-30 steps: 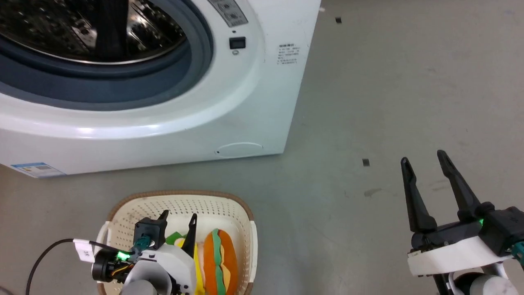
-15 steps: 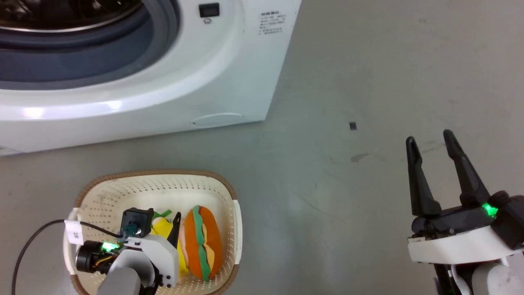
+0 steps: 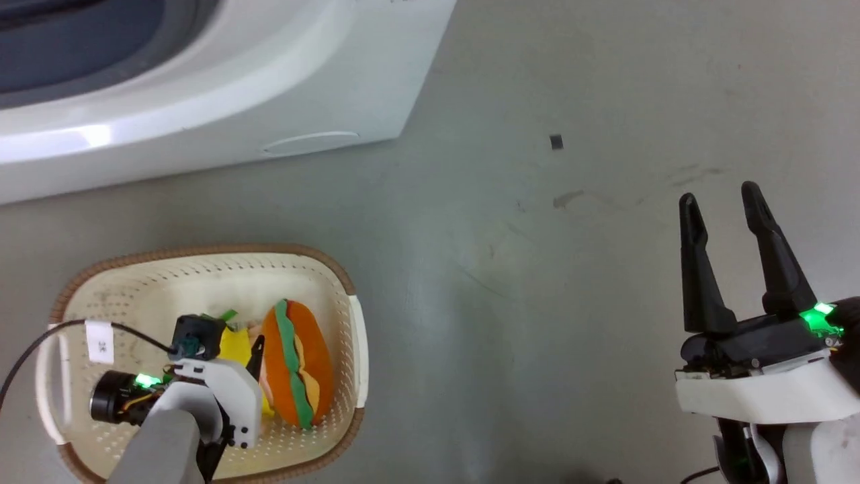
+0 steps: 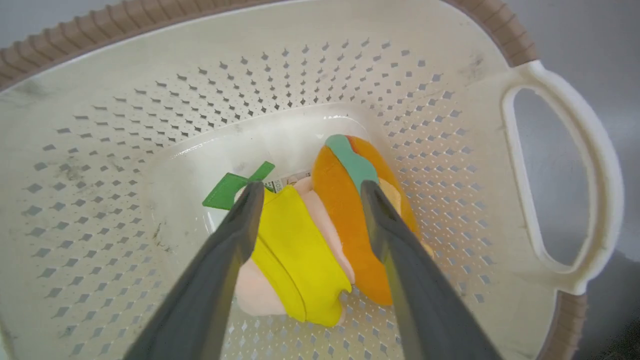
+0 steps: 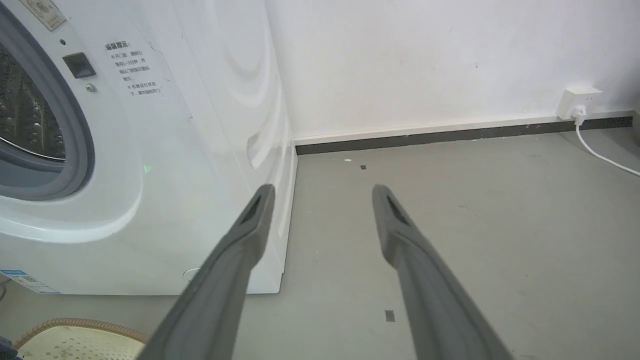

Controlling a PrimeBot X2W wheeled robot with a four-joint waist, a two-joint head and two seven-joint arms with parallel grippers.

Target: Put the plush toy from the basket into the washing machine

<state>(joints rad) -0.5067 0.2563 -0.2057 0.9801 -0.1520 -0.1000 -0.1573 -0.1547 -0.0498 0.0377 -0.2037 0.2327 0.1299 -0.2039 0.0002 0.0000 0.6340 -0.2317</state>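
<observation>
Grasp step: L gripper (image 4: pixel 311 189) was down in basket (image 4: pixel 300 65), jaws spread astride toy (image 4: pixel 345 210), not yet pinching. Toy lay on basket floor, right half. Next, prob.: close, lift, carry to washer (image 5: pixel 200 125). R gripper (image 3: pixel 722 202) hung over floor, jaws apart.

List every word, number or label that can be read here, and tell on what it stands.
Nothing reads with certainty.
White cable tag: two characters, blurred.
Print on the washing machine: small lines, unreadable.
Its blue label: too small.
White printed strip by the plush toy: partly hidden, unreadable.
</observation>
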